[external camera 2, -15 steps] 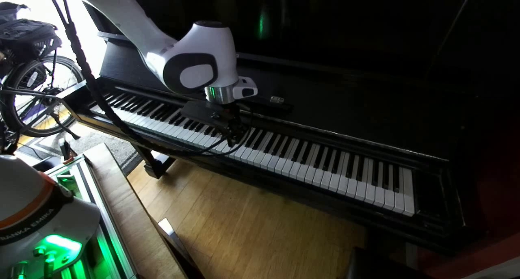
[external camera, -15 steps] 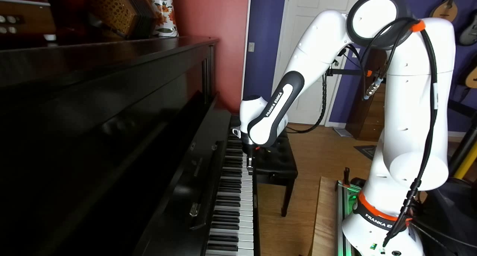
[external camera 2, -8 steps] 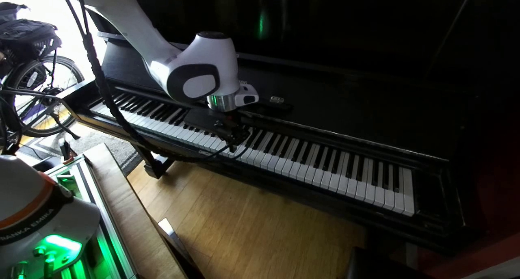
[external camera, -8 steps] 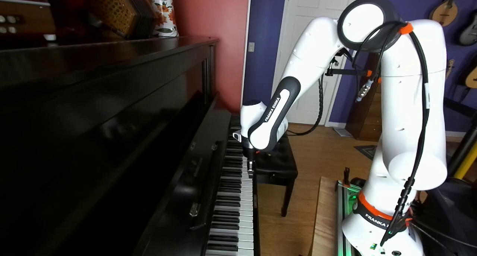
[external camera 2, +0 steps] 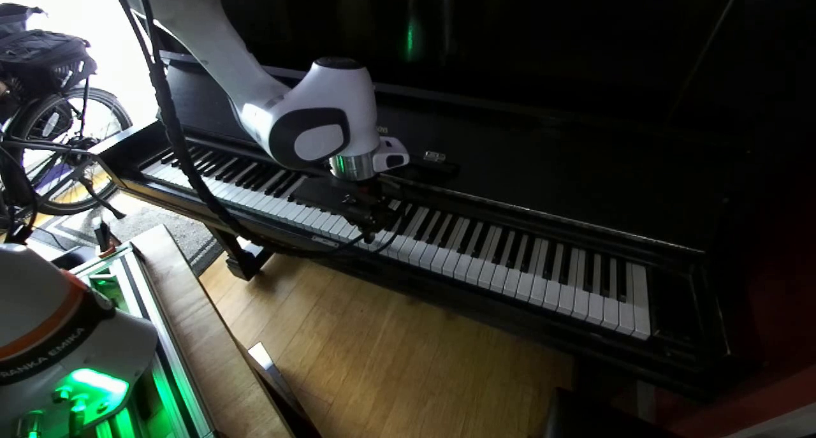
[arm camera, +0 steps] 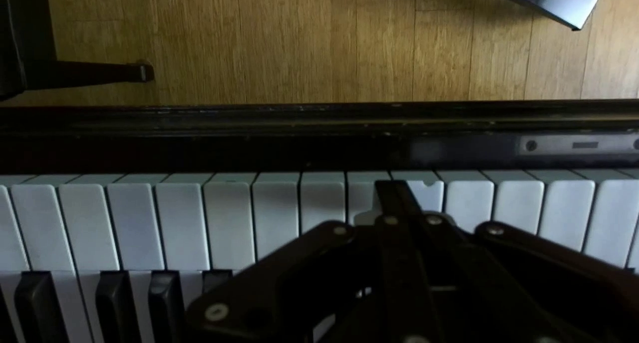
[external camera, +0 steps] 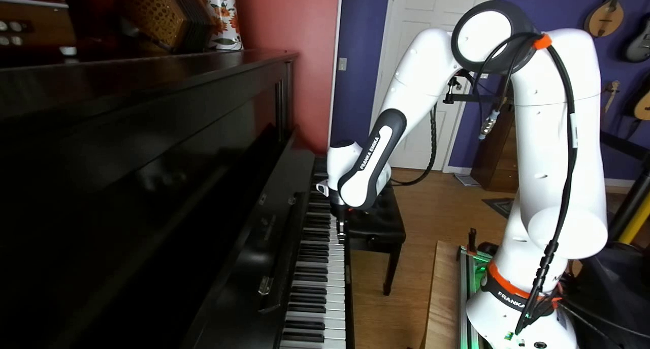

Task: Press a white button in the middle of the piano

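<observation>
The piano (external camera: 167, 151) is large, glossy and black, with a long row of white and black keys. It shows in both exterior views (external camera 2: 561, 151). Its white keys (arm camera: 229, 223) run across the wrist view. My gripper (arm camera: 398, 183) is shut, with its fingertips together and nothing between them. The tips point down over the front ends of the white keys, around the boundary of two of them. In an exterior view the gripper (external camera 2: 368, 237) is near the middle of the key row. I cannot tell whether the tips touch a key. The gripper hides the keys below it.
A black padded bench (external camera: 376, 217) stands by the far end of the keys. A wooden table edge (external camera 2: 191, 323) runs beside the robot base. The piano's front rail (arm camera: 299, 138) borders the keys. A cable (external camera 2: 210, 199) hangs from the arm over the keys.
My gripper has come down toward the white keys, with the arm lowering and shifting slightly. The fall is smaller in the last half second. The piano has not moved.
</observation>
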Motion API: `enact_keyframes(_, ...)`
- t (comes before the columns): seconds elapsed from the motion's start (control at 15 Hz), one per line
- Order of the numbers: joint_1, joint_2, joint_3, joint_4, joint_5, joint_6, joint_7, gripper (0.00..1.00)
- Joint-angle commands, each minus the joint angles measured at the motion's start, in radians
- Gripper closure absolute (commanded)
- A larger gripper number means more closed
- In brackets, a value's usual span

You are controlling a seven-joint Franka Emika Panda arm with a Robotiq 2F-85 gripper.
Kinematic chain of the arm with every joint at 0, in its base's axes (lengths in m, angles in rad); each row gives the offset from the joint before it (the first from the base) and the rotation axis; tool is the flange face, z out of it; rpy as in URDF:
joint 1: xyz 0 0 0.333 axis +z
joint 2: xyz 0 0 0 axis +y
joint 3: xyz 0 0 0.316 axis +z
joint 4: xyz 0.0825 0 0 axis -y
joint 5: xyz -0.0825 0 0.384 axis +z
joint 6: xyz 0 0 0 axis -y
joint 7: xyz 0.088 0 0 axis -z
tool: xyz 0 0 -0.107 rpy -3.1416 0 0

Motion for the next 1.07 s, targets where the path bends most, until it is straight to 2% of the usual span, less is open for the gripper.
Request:
enact_keyframes(0.0,-0.023,0.028,0.009,0.013,-0.029,0.030,-0.007,1.00)
enact_keyframes(1.0,-0.035,0.065,0.011,0.020,-0.043,0.052,-0.008,1.00)
